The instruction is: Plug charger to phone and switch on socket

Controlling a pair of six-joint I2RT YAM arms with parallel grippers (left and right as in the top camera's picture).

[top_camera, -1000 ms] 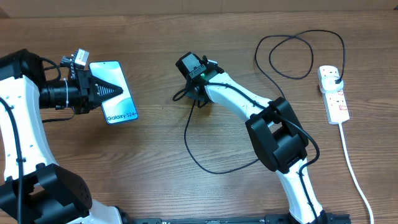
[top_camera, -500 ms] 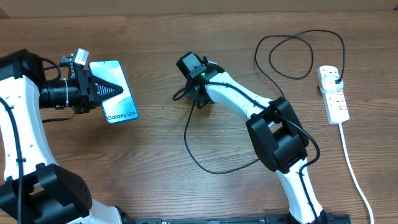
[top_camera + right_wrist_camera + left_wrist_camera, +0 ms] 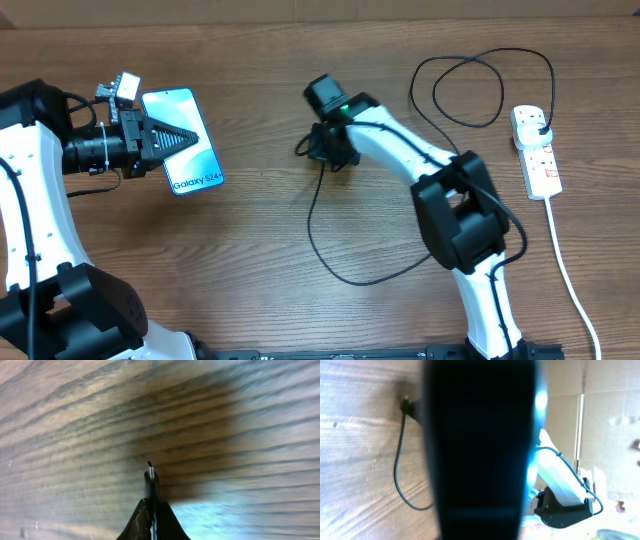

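The phone, blue-teal screen with "Galaxy S24" text, is held at the left by my left gripper, which is shut on it. In the left wrist view the phone fills the middle as a dark slab. My right gripper at table centre is shut on the plug tip of the charger, whose thin black cable loops across the table to a white plug in the socket. The tip sticks out between the shut fingers above the wood. The socket is a white strip at the far right.
The socket's thick white cord runs down toward the front right edge. The black cable makes a loop at the back right. The right arm reaches across the table's middle. Cardboard walls stand behind the table.
My right gripper has moved a little right and up with the plug tip, pulling the cable along. The phone in my left gripper has tilted slightly.
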